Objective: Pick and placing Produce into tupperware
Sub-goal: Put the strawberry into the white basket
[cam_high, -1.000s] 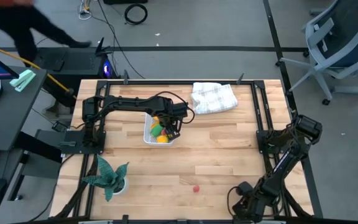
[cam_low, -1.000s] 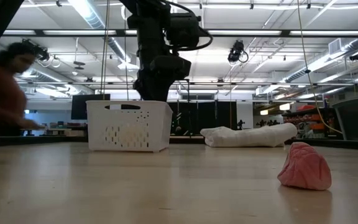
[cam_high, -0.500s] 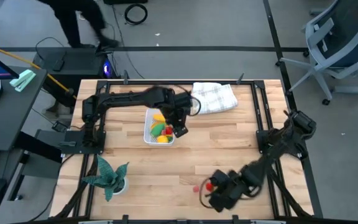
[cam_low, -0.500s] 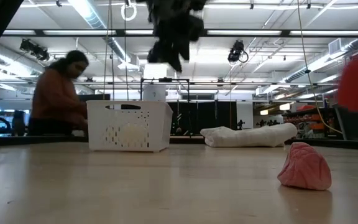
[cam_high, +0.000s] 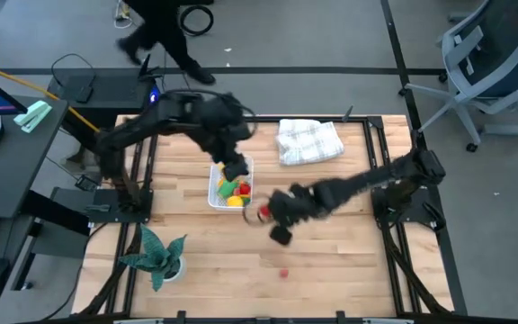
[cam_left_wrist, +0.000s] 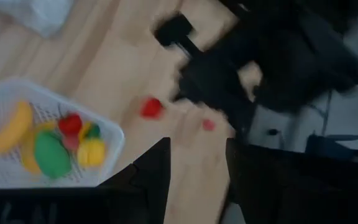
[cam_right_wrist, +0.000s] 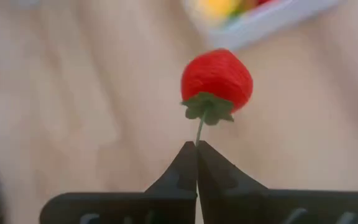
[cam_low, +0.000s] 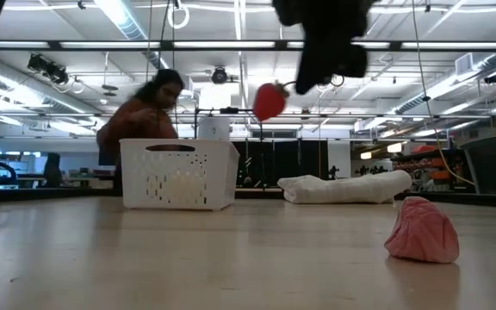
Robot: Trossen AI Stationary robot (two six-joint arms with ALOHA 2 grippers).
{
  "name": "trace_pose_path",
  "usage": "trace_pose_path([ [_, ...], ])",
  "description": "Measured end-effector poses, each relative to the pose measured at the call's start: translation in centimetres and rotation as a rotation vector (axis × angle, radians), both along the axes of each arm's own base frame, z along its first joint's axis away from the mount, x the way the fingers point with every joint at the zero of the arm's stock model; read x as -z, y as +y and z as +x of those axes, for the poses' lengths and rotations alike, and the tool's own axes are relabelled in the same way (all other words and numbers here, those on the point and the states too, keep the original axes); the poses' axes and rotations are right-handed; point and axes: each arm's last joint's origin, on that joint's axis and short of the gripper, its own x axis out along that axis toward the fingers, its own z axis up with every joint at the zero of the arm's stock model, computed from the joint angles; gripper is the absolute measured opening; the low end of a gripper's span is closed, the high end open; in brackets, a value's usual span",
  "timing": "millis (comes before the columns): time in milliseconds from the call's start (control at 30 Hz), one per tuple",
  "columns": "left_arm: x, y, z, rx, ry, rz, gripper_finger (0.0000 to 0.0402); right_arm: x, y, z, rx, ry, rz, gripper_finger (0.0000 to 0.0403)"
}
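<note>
The white perforated tupperware [cam_high: 230, 185] stands on the table and holds a yellow banana, a green piece and small red and yellow ones [cam_left_wrist: 50, 144]. My right gripper [cam_high: 270, 215] hangs just right of it, shut on a red strawberry [cam_high: 263, 212], which also shows high above the table in the low view [cam_low: 269, 101]. My left gripper [cam_high: 236, 168] is open over the tupperware's far part and touches nothing. A small pink piece [cam_high: 283, 272] lies on the table toward the near edge. My right gripper [cam_right_wrist: 197, 144] pinches the strawberry's thin green stem [cam_right_wrist: 199, 132] at its free end, between the very tips of the two shut fingers. The red fruit [cam_right_wrist: 217, 78] stands out past the fingertips, lifted clear of the table.
A white checked cloth [cam_high: 309, 141] lies at the far edge, right of the tupperware. A green plant in a white pot [cam_high: 158, 254] stands at the near left corner. A person [cam_low: 140, 120] moves behind the table's far side.
My right arm has swung from the near right corner up and across toward the tupperware, carrying the strawberry, which now hangs beside the tupperware's right side. My left gripper has risen out of the tupperware and still hangs above it.
</note>
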Motion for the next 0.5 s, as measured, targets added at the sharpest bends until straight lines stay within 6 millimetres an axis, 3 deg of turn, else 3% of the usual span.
trace_pose_path([
  [133, -1.4, -0.8, -1.8, -0.065, -0.027, 0.003, 0.0160, -1.4, -4.4, 1.6, 0.004, -0.099, -0.059, 0.0000],
  [300, -2.7, -1.6, -3.5, -0.141, -0.073, 0.046, 0.0155, -2.8, -8.5, 2.8, 0.012, -0.214, -0.124, 0.0000],
  [500, -2.8, -1.7, -3.6, -0.170, -0.075, 0.086, 0.0149, -2.2, -10.4, 4.3, -0.051, -0.298, -0.109, 0.0000],
])
